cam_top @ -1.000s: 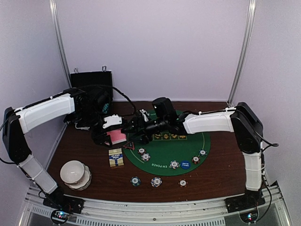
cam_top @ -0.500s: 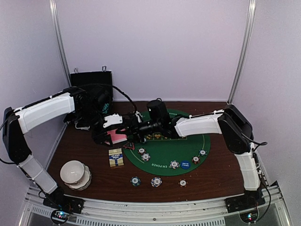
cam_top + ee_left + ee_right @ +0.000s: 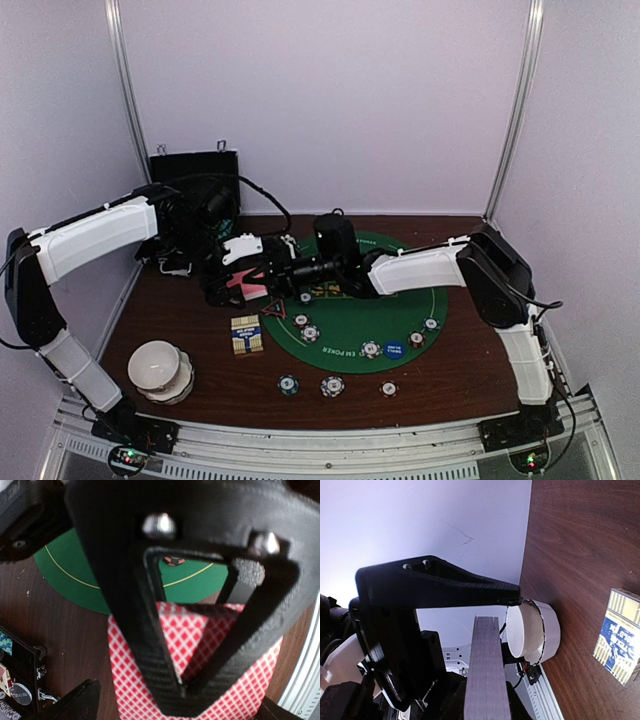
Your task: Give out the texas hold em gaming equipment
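The pink-backed playing cards (image 3: 245, 286) hang between my two grippers over the table's left middle. My right gripper (image 3: 268, 272) has reached in from the right and is shut on the deck; the right wrist view shows the deck's grey edge (image 3: 486, 670) between my right gripper's (image 3: 486, 700) fingers. My left gripper (image 3: 232, 278) is open around the cards, its fingers spread wide of the pink back (image 3: 127, 682). Striped chips (image 3: 310, 332), a blue button (image 3: 393, 349) and a red-black triangle marker (image 3: 273, 308) lie on the green mat (image 3: 345, 312).
A blue and gold card box (image 3: 246, 334) lies just left of the mat. The white bowl stack (image 3: 158, 368) stands at the front left. The black case (image 3: 195, 175) stands open at the back left. Three more chips (image 3: 332, 386) sit near the front edge.
The right gripper slid left onto the cards and closed on them. The left gripper, holding them before, has sprung open. The cards stayed in place.
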Available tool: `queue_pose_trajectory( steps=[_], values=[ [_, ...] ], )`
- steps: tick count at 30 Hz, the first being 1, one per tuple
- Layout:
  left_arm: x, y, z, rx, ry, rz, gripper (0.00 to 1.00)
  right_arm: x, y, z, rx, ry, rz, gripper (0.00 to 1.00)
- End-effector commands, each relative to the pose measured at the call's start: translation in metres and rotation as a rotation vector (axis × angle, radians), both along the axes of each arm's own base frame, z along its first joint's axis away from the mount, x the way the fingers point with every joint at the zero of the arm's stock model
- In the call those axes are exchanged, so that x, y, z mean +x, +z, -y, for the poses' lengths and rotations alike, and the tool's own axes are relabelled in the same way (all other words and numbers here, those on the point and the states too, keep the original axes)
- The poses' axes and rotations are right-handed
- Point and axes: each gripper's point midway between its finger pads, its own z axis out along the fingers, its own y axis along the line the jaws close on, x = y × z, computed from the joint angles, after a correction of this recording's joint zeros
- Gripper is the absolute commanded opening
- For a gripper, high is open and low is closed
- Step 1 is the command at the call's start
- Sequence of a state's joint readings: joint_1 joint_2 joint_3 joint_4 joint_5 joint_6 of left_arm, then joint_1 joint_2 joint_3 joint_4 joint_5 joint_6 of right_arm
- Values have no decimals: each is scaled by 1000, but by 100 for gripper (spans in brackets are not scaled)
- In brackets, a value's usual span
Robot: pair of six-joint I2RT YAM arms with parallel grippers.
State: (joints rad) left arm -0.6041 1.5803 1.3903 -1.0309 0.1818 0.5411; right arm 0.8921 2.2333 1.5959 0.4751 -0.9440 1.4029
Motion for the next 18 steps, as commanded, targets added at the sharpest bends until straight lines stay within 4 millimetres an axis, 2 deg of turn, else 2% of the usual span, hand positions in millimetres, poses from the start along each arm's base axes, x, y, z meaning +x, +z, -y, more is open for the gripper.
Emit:
queue_pose_trajectory(
  steps=[1,5,12,18],
  values=[
    [5,26,18,-120,-7,55,98,-6,23,-4,111,30,8,12],
    [1,26,23,-152,-28,28,97,-8,34,-6,172,45,-9,11],
    [-10,35,22,-227,-66,-40,97,-11,28,-2,173,38,-27,9],
    [-27,30,15,-213,-108,-80,91,-9,27,-1,168,33,-25,8]
  ],
)
